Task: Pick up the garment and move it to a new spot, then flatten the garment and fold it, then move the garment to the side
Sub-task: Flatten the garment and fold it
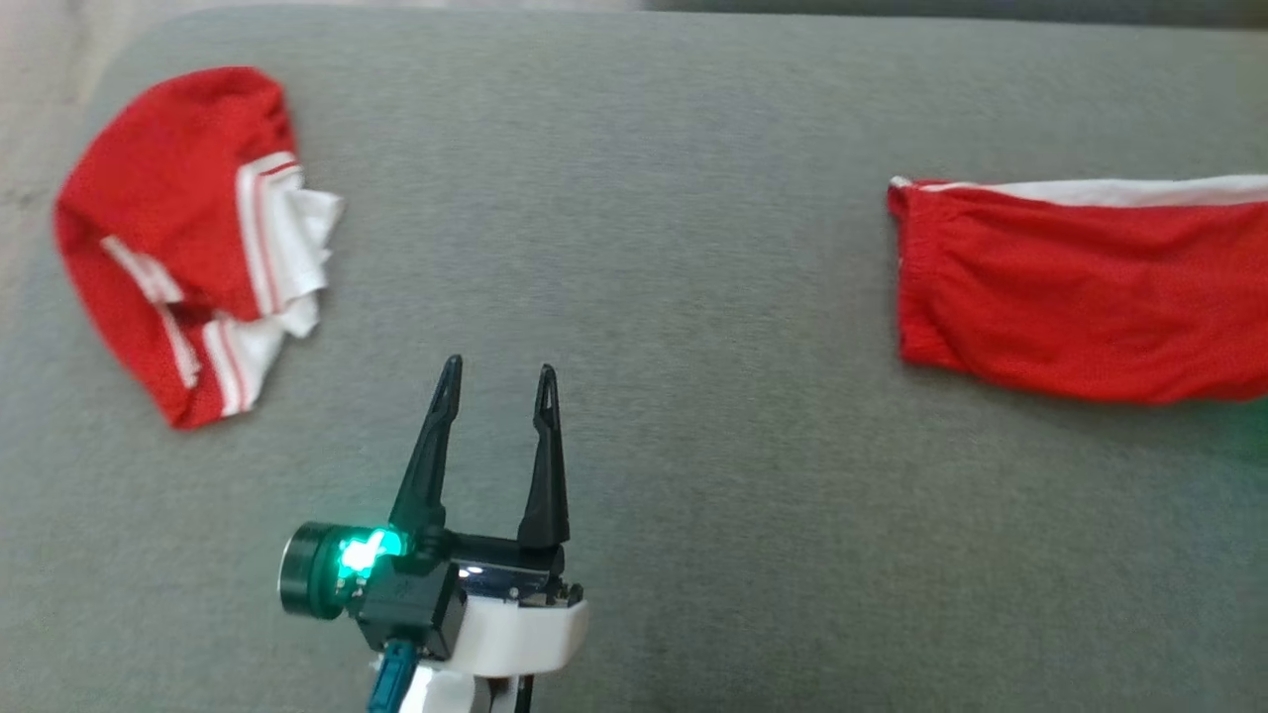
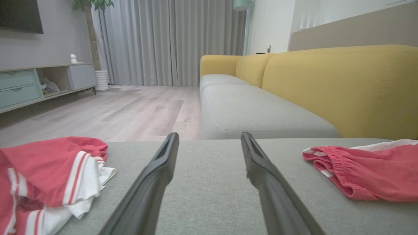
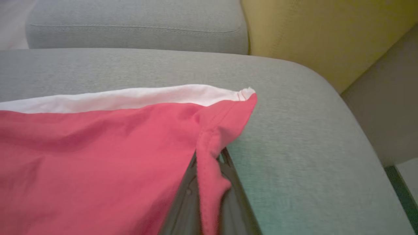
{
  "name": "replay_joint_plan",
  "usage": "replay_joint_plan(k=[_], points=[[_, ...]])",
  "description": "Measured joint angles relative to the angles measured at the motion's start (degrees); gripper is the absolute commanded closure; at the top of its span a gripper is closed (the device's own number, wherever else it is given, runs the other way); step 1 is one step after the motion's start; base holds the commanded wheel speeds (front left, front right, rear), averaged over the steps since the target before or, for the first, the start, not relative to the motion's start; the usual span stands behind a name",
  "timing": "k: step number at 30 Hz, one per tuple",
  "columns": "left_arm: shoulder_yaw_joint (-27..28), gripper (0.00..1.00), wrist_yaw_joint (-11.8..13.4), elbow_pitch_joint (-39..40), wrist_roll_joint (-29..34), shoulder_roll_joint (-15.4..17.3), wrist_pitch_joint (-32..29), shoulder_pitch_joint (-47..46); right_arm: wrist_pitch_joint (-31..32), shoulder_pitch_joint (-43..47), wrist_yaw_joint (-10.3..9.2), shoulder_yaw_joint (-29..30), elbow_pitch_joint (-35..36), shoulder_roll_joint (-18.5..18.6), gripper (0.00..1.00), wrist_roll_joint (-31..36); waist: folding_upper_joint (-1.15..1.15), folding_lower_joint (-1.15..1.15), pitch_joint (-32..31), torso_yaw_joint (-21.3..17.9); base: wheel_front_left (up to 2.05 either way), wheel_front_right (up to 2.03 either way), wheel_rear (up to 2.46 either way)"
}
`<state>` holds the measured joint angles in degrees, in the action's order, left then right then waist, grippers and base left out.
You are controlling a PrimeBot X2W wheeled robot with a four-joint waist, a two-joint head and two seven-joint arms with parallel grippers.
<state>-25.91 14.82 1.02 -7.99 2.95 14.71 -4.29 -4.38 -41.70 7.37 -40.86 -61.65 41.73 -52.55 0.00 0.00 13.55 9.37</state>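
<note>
The garment [image 1: 1070,287] is red with a white band along its far edge and lies stretched out at the right of the grey cushion [image 1: 634,178]. In the right wrist view my right gripper [image 3: 209,163] is shut on the garment's [image 3: 98,156] red hem near its corner, with the cloth pinched between the dark fingers. My left gripper [image 1: 499,368] stands open at the lower middle, over bare cushion, apart from any cloth. The left wrist view has the left gripper [image 2: 209,137] pointing between the two heaps, with the garment [image 2: 365,169] off to its right.
A second red and white garment [image 1: 178,228] lies crumpled at the cushion's left end [image 2: 49,176]. A yellow sofa back [image 2: 343,85] rises behind the grey seats. The cushion's rounded edge [image 3: 343,130] drops off just right of my right gripper.
</note>
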Motion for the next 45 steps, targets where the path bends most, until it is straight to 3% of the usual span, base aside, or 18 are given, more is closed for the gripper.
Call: replay_joint_plan(k=[7, 15, 17, 18, 19, 20, 23, 26, 30, 34, 35, 36, 37, 38, 45], points=[[-0.10, 0.00, -1.27, -1.32, 0.01, -0.01, 0.00, -1.35, -1.21, -4.08, 0.00, -1.41, 9.21, -0.44, 1.00, 0.12, 0.00, 0.01, 1.43, -4.02, 0.00, 0.00, 0.00], [-0.01, 0.00, -2.45, -2.80, 0.00, -0.01, 0.00, -1.88, -0.04, -5.86, 0.00, -7.62, 23.62, -4.61, 1.00, 2.76, 0.00, 0.00, -0.13, -5.53, 0.00, 0.00, 0.00], [-0.04, 0.00, -2.74, -2.81, -0.08, -0.02, 0.00, -1.88, 2.05, -5.84, 0.00, -10.15, 26.87, -7.49, 1.00, 4.34, 0.00, 0.01, -0.21, -5.15, 0.00, 0.00, 0.00], [-0.09, 0.00, -2.78, -2.83, -0.34, -0.01, 0.00, -1.89, 2.79, -5.81, 0.00, -10.96, 27.66, -8.81, 0.87, 4.66, 0.00, 0.01, -0.23, -4.92, 0.00, 0.00, 0.00], [-0.09, 0.00, -2.78, -2.83, -0.34, -0.01, 0.00, -1.89, 2.79, -5.81, 0.00, -10.96, 27.66, -8.81, 0.05, 4.66, 0.00, 0.01, -0.23, -4.92, 0.00, 0.00, 0.00], [-0.15, 0.00, -2.78, -2.87, -0.69, -0.02, 0.00, -1.89, 3.58, -5.75, 0.00, -11.74, 28.31, -10.20, 0.00, 4.78, 0.00, 0.01, -0.26, -4.65, 0.00, 0.00, 0.00], [-0.49, 0.00, -2.71, -3.04, -1.49, -0.01, 0.00, -1.90, 2.88, -4.99, 0.00, -12.25, 29.65, -13.22, 0.00, 6.25, 0.00, 0.01, -0.62, -3.75, 0.00, 0.00, 0.00], [-0.48, 0.00, -2.38, -2.94, -2.12, -0.02, 0.00, -1.85, 1.12, -2.47, 0.00, -11.77, 32.07, -13.85, 0.00, 6.25, 0.00, 0.01, -1.46, -3.05, 0.00, 0.00, 0.00], [-0.41, 0.00, -2.22, -2.66, -2.12, -0.01, 0.00, -1.11, -0.62, 3.94, 0.00, -9.17, 35.86, -12.05, 0.00, 6.19, 0.00, 0.00, -2.66, -2.33, 0.00, 0.00, 0.00], [-0.30, 0.00, -2.13, -2.03, -2.35, -0.01, 0.00, 0.16, -2.20, 8.99, 0.00, -2.53, 36.34, -8.34, 0.00, 7.43, 0.00, 0.00, -3.10, -1.76, 0.00, 0.00, 0.00], [-0.31, 0.00, -2.13, -2.00, -2.64, -0.01, 0.00, 0.26, -2.14, 9.79, 0.00, -1.02, 36.12, -7.76, 0.36, 7.43, 0.00, 0.00, -3.16, -1.58, 0.00, 0.00, 0.00], [-0.31, 0.00, -2.13, -1.88, -2.68, -0.01, 0.00, 0.27, -1.79, 10.48, 0.00, 0.12, 35.94, -7.47, 0.93, 7.43, 0.00, 0.00, -3.19, -1.39, 0.00, 0.00, 0.00], [-0.34, 0.00, -2.15, -1.71, -2.68, -0.01, 0.00, 0.27, -1.26, 10.98, 0.00, 0.99, 35.66, -7.43, 0.93, 7.43, 0.00, 0.00, -3.18, -1.18, 0.00, 0.00, 0.00], [-0.45, 0.00, -2.23, -1.69, -2.68, -0.01, 0.00, 0.26, -0.22, 11.20, 0.00, 1.24, 35.24, -7.40, 1.00, 7.54, 0.00, 0.00, -3.15, -0.90, 0.00, 0.00, 0.00], [-2.03, 0.00, -2.27, -1.72, -2.74, -0.01, 0.00, -0.07, 7.67, 9.29, 0.00, 1.18, 29.49, -7.51, 1.00, 7.76, 0.00, 0.00, -2.13, 2.43, 0.00, 0.00, 0.00]])
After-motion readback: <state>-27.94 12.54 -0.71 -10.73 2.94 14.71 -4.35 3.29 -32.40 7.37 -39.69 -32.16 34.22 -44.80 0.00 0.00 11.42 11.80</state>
